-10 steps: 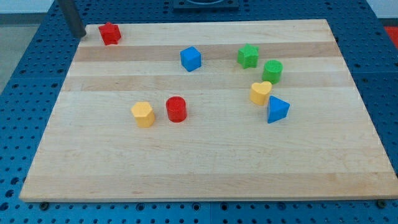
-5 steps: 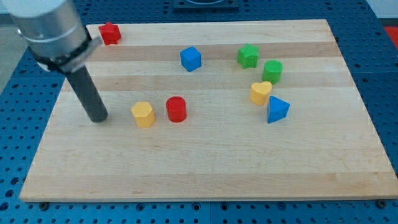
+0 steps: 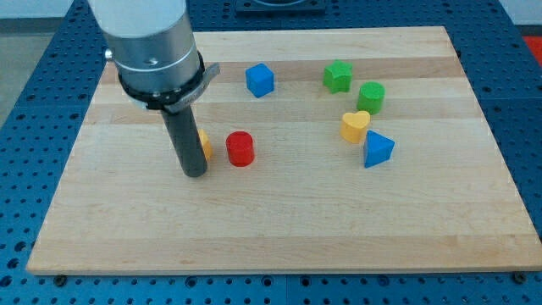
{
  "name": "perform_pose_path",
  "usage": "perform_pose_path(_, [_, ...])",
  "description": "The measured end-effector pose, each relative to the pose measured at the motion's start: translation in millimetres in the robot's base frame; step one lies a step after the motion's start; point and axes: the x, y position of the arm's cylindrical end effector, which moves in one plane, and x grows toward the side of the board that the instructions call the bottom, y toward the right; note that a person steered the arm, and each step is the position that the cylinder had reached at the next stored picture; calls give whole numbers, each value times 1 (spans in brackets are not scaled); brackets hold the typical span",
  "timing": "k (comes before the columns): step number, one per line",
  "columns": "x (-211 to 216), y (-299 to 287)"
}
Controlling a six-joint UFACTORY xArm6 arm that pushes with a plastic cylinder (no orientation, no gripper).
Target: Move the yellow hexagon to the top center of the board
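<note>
Your rod has no jaws and holds nothing; my tip [image 3: 196, 172] sits left of centre, covering most of the yellow hexagon [image 3: 205, 146], beside the red cylinder [image 3: 240, 148]

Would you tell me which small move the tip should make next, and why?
Probably a short push toward the view's top and slightly right: my tip sits just below the mostly hidden yellow hexagon, and the red cylinder stands close on its right.
</note>
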Motion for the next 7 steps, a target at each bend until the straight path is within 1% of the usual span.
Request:
perform_pose_path(2, [-36, -2])
perform_pose_path(7, [-144, -35])
